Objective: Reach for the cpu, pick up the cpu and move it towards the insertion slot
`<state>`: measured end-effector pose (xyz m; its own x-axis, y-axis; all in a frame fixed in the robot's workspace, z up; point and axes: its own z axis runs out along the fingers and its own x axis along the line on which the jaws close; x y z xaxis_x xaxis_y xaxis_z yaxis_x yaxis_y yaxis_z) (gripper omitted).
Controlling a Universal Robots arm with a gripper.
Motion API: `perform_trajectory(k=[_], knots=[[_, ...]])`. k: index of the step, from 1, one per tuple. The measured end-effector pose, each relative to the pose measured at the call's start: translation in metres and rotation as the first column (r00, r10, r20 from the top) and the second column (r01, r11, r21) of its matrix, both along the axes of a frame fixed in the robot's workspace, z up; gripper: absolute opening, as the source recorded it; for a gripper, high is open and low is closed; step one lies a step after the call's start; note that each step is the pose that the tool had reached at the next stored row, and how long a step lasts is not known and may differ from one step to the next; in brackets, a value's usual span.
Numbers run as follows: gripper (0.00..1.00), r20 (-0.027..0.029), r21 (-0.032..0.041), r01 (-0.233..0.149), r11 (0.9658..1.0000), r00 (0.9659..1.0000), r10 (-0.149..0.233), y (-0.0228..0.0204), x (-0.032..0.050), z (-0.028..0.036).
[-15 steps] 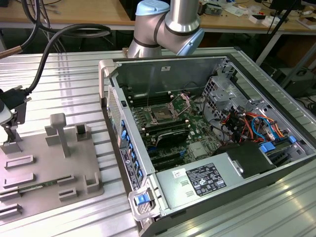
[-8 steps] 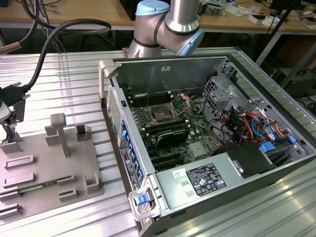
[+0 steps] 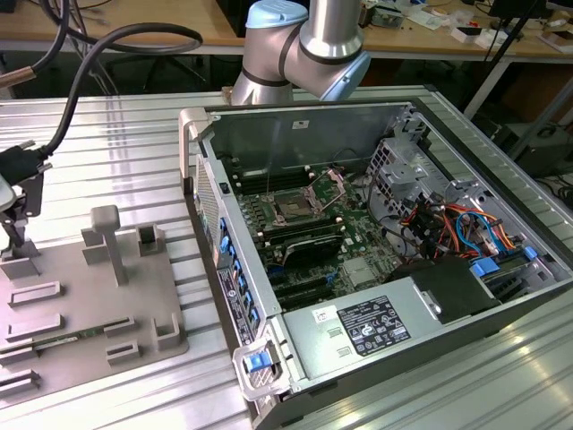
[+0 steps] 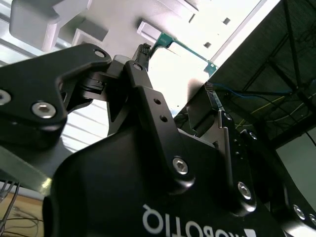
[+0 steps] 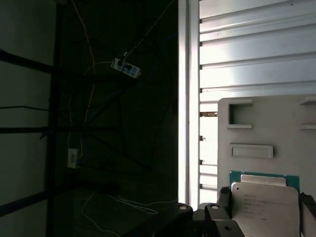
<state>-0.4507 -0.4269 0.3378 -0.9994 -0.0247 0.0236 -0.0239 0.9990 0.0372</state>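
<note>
**The cpu (image 5: 266, 203) at the tool (image 3: 15, 242), over the grey fixture plate (image 5: 276, 123)**

In the first wrist view the cpu, silver-topped with a thin green rim, is seen directly below the tool and straddled by it, against the grey fixture plate. The tool is clamped on the cpu. The insertion slot (image 3: 294, 208) is located well apart from the tool, toward the exterior view's right, inside the open computer case (image 3: 295, 121) carried by the ribbed metal surface (image 3: 116, 170).

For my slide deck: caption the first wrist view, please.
Gripper holding the cpu above the grey fixture plate, ribbed metal table beyond.
</note>
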Motion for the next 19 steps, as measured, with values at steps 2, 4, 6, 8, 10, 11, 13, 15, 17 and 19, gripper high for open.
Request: perform_trajectory(k=[2, 4, 6, 8, 10, 11, 13, 15, 17, 19], knots=[[0.55, 0.0003, 0.0001, 0.0, 1.0, 1.0, 0.0, 0.0, 0.0001, 0.0006], [0.55, -0.0001, 0.0, 0.0, 1.0, 1.0, 0.0, 0.0, 0.0, 0.0008], [0.55, 0.0, 0.0, 0.0, 1.0, 1.0, 0.0, 0.0, 0.0, 0.0008], [0.55, 0.0001, 0.0, 0.0, 1.0, 1.0, 0.0, 0.0, 0.0, 0.0008], [0.55, 0.0, 0.0, 0.0, 1.0, 1.0, 0.0, 0.0, 0.0, 0.0009], [0.55, 0.0, 0.0, 0.0, 1.0, 1.0, 0.0, 0.0, 0.0001, 0.0009], [0.55, 0.0, 0.0, 0.0, 1.0, 1.0, 0.0, 0.0, 0.0001, 0.0009], [0.55, -0.0003, -0.0002, 0.0, 1.0, 1.0, 0.0, 0.0, 0.0, 0.0017], [0.55, 0.0, 0.0, 0.0, 1.0, 1.0, 0.0, 0.0, 0.0, 0.0064], [0.55, 0.0001, 0.0, 0.0, 1.0, 1.0, 0.0, 0.0, 0.0001, 0.0103]])
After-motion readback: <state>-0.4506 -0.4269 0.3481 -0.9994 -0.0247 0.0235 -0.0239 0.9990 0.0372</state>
